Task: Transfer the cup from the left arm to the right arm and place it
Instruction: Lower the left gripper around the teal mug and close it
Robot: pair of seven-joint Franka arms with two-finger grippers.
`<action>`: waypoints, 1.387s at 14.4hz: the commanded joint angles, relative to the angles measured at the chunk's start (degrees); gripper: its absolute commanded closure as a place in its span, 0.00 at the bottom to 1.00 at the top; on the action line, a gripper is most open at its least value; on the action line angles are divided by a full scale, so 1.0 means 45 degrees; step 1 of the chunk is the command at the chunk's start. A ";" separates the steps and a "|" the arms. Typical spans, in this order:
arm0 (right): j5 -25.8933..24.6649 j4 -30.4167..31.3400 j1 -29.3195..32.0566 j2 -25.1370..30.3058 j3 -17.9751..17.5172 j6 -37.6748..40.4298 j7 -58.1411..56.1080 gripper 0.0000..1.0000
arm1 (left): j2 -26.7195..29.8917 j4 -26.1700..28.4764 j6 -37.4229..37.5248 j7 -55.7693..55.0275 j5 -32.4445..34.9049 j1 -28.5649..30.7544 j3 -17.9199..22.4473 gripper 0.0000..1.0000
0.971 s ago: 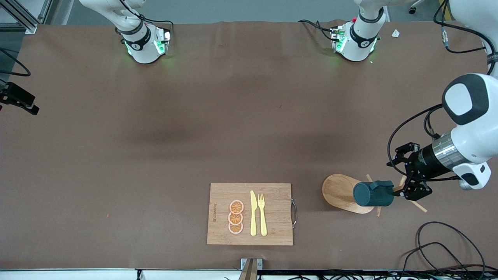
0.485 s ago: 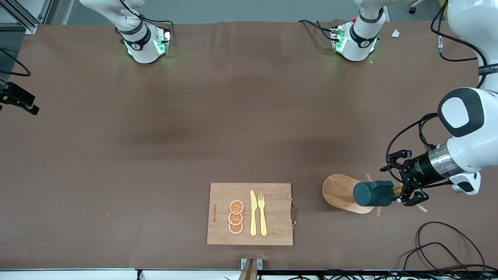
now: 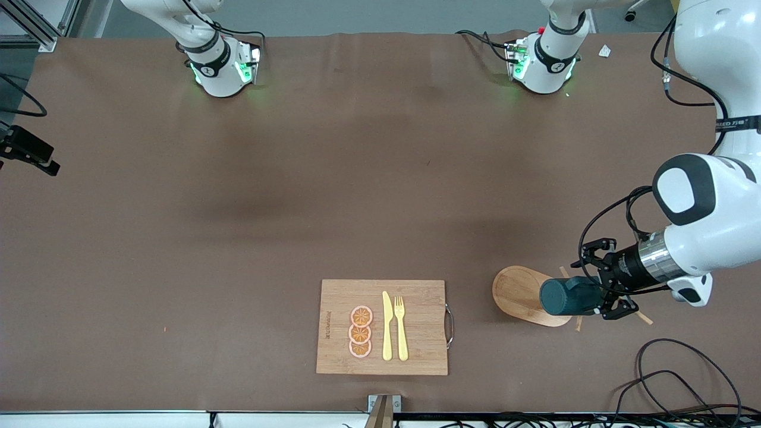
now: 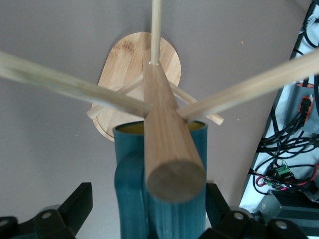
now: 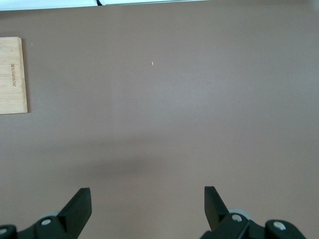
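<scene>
Both grippers have their fingers spread. Left gripper (image 3: 601, 292) straddles the cup (image 3: 568, 296) hung on a wooden rack (image 3: 520, 292), ungrasped. Right gripper (image 5: 147, 206) waits over bare table (image 5: 164, 109).

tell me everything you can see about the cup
The cup is a dark teal cylinder with a small side handle and a yellowish inside. It hangs on a wooden mug tree, mouth toward the tree's oval base, at the left arm's end of the table. The open left gripper has a finger on each side of it, not yet closed.
</scene>
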State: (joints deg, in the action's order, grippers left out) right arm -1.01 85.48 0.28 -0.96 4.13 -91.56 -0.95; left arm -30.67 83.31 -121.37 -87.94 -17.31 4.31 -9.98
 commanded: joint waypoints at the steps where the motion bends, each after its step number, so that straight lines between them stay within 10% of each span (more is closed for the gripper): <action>1: -0.0068 0.0496 -0.0023 0.0447 -0.0039 -0.0180 0.0074 0.00 | -0.0177 -0.0251 -0.0021 -0.0009 0.0175 -0.0117 0.0010 0.00; 12: -0.0087 0.0496 -0.0043 0.0447 -0.0039 -0.0199 0.0074 0.00 | -0.0705 -0.0309 -0.0879 0.0225 0.0234 -0.0273 -0.0009 0.01; 17: -0.0087 0.0476 -0.0082 0.0447 -0.0039 -0.0180 0.0074 0.00 | -0.0667 -0.0309 -0.1018 0.0187 0.0234 -0.0371 -0.0029 0.38; 20: -0.0087 0.0476 -0.0082 0.0447 -0.0058 -0.0180 0.0074 0.00 | -0.0375 -0.0348 -0.0998 0.0108 0.0253 -0.0429 -0.0087 0.42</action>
State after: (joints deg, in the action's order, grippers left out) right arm -1.01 85.48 0.21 -0.96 4.05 -91.61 -0.95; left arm -33.15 82.60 -125.80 -87.19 -17.10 2.98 -10.29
